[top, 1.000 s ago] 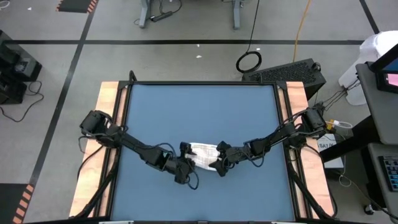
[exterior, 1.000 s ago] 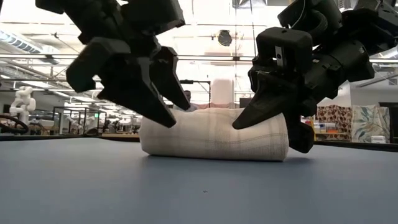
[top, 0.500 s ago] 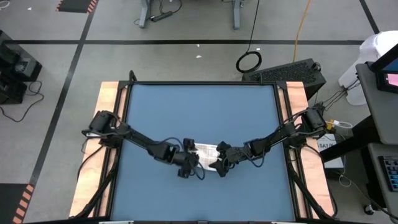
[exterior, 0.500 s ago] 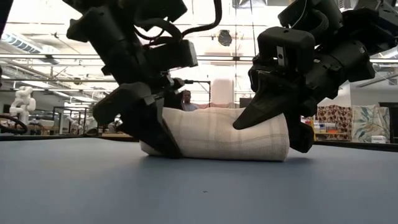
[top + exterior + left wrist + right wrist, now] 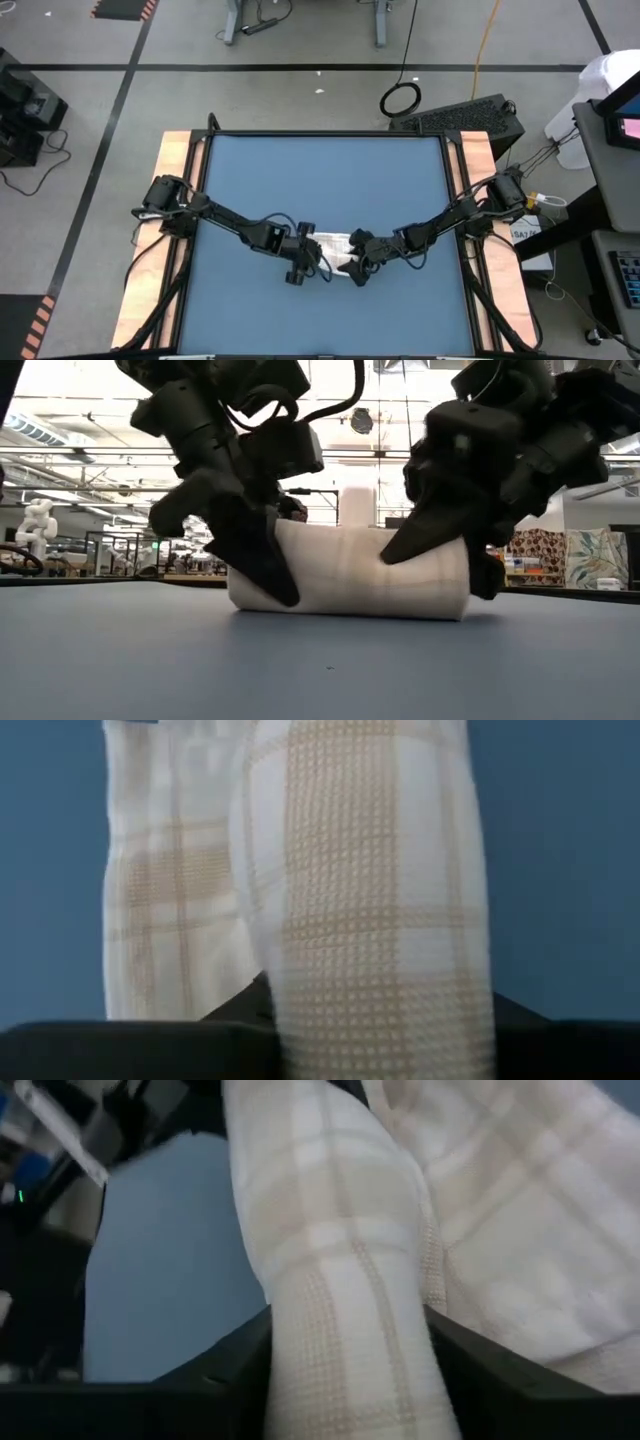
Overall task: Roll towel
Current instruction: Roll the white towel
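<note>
- The towel [image 5: 348,570] lies as a roll near the middle of my blue counter [image 5: 320,180], with a flat tail not yet wound in.
- Left claw [image 5: 305,262] clamps the roll's one end; right claw [image 5: 358,265] straddles the other, its fingers set around the cloth.
- I judge the rolling nearly done; next comes tucking in the tail evenly.
</note>
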Available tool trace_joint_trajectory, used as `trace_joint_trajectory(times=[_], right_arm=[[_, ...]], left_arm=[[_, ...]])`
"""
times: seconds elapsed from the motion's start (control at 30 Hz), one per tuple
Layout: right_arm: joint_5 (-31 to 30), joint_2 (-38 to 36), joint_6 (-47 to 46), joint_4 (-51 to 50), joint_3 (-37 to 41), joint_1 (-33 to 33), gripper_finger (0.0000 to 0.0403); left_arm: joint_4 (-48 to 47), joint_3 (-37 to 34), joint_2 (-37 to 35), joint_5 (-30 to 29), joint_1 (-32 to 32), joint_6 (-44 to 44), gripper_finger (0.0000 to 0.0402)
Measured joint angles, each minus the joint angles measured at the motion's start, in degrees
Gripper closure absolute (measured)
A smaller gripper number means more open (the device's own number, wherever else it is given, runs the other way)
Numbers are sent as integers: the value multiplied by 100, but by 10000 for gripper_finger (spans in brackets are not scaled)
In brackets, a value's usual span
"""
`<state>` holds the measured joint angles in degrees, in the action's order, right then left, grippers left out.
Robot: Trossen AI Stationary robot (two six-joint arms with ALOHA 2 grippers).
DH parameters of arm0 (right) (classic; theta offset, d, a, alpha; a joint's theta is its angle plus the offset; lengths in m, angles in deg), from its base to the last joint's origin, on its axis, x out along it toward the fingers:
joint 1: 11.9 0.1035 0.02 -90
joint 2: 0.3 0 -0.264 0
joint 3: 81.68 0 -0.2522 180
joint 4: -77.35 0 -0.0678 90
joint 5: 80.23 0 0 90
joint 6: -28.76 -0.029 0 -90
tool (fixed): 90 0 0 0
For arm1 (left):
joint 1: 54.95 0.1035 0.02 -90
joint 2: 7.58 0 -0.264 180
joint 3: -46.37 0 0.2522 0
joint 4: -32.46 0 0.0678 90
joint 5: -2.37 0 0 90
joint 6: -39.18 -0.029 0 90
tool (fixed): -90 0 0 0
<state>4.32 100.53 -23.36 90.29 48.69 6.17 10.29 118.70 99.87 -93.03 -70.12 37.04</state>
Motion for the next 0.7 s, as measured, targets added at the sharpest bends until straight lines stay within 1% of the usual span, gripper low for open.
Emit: trace_joint_trajectory(times=[0.13, 0.2, 0.23, 0.33, 0.43, 0.57, 0.7], right_arm=[[-92, -516, 845, -191, 21, 106, 168], [-512, -851, 1481, -348, 25, 246, 160], [-825, -1000, 1791, -372, 22, 352, 158], [-1845, -1226, 2729, -396, 14, 770, 153], [-2601, -1200, 3341, -204, 12, 1206, 144], [-3037, -808, 3582, 61, 8, 1562, 114], [-3361, -251, 3780, 691, -1, 1784, 72]], left_arm=[[68, 5, -8, 1240, 199, 243, 279], [54, 2, -5, 1878, 310, 454, 279], [44, 2, 11, 2084, 359, 492, 279], [45, 4, 38, 2202, 433, 687, 279], [39, 2, 40, 2306, 440, 909, 279], [28, -2, 45, 2344, 435, 1100, 278], [14, -4, 47, 2353, 434, 1463, 278]])
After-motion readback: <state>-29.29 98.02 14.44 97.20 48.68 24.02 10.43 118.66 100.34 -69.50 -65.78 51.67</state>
